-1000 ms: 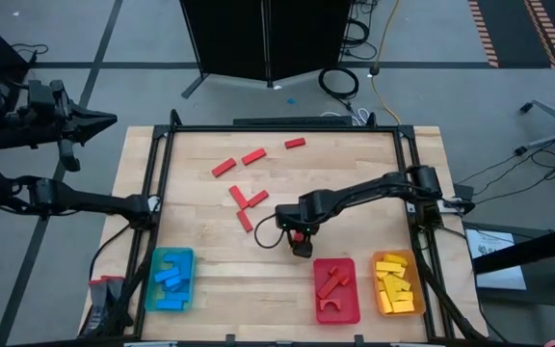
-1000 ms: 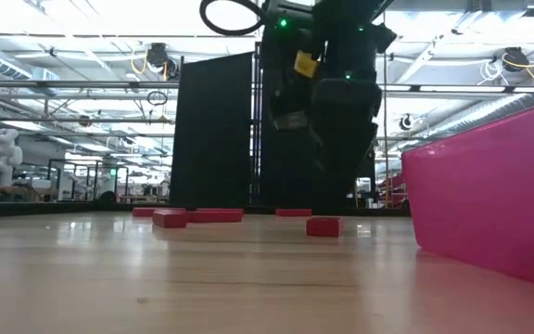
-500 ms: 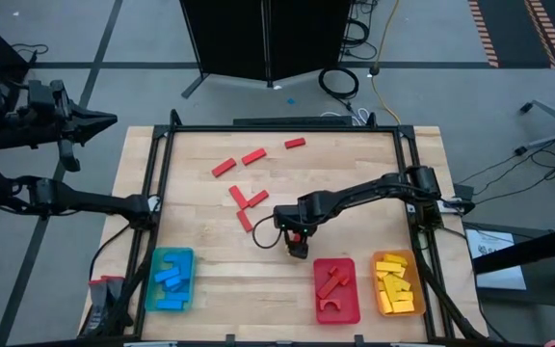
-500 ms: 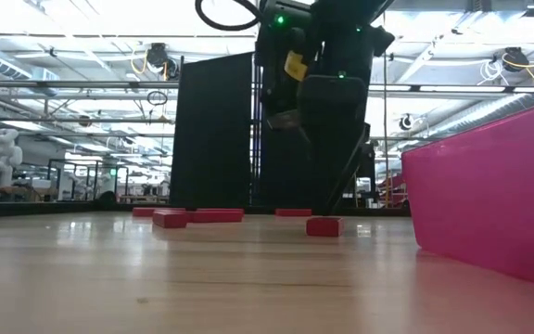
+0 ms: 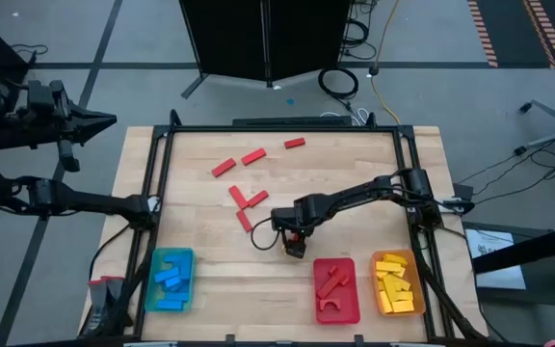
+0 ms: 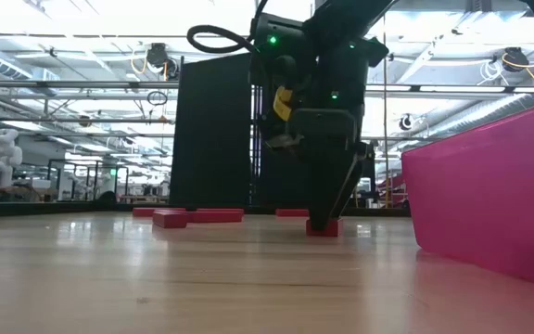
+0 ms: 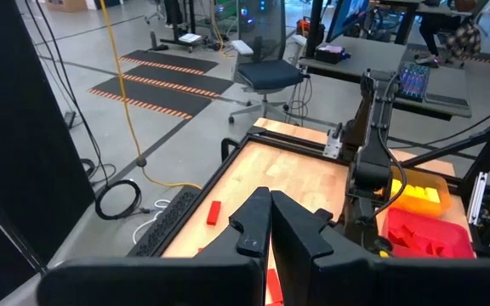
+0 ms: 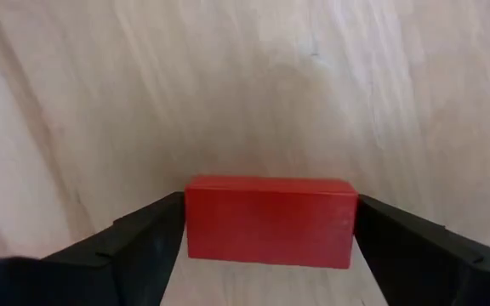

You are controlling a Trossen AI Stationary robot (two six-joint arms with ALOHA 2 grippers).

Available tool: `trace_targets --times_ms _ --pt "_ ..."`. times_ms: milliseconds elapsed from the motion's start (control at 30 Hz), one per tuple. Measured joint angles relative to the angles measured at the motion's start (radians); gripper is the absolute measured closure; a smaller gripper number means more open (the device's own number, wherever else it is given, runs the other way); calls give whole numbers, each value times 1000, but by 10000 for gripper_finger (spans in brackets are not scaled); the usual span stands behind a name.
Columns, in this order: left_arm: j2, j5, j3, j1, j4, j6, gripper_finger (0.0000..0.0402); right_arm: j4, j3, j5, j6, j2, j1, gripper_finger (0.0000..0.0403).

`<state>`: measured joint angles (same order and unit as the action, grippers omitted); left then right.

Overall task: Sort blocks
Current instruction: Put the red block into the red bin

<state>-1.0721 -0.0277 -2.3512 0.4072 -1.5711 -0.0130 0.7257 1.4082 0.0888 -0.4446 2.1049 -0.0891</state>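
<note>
Right wrist view shows a small red rectangular wooden block [image 8: 269, 220] lying flat on the pale wooden table top [image 8: 228, 85], set squarely between the two dark fingers [image 8: 134, 242] of the right gripper [image 8: 269, 234]. The jaws stand wide, one at each short end of the block and very close to it; whether they press on it cannot be told, and the block rests on the wood, not lifted.

From the high view this red block [image 5: 297, 242] sits a little toward the near side of the table's middle, under the right gripper [image 5: 295, 241], whose arm reaches in from the right edge. In the low view the same block [image 6: 324, 227] lies on the table with the fingertips down at its level.

Just toward the near edge from it stands the red rectangular plastic tray [image 5: 351, 304], already holding red pieces, and beside that the orange tray [image 5: 414, 289] filled with yellow blocks. The green tray [image 5: 150, 289] with blue blocks lies at the near left. Six more red bars [image 5: 249, 200] are scattered farther back on the table.

The left gripper [image 7: 270, 223] waits off the table's far left corner, fingers pressed together, holding nothing.
</note>
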Motion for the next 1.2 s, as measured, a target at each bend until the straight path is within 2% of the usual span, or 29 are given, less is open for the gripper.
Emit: trace_targets --times_ms 167,467,633,800,1000,1200 --pt "0 0 0 0 0 -1 385 10 0 -36 -9 2 -4 140" --pt "0 0 0 0 0 -6 385 12 -8 -58 -7 -31 -5 141" --pt "0 0 0 0 0 -6 385 40 -17 -94 -8 -100 7 141" --pt "0 1 0 0 0 -6 385 80 -11 -100 -49 -226 8 141" --pt "0 1 0 0 0 -6 385 141 -10 -155 -168 -372 -44 141" --pt "0 1 0 0 0 1 385 266 -10 -163 -359 -483 -182 141"
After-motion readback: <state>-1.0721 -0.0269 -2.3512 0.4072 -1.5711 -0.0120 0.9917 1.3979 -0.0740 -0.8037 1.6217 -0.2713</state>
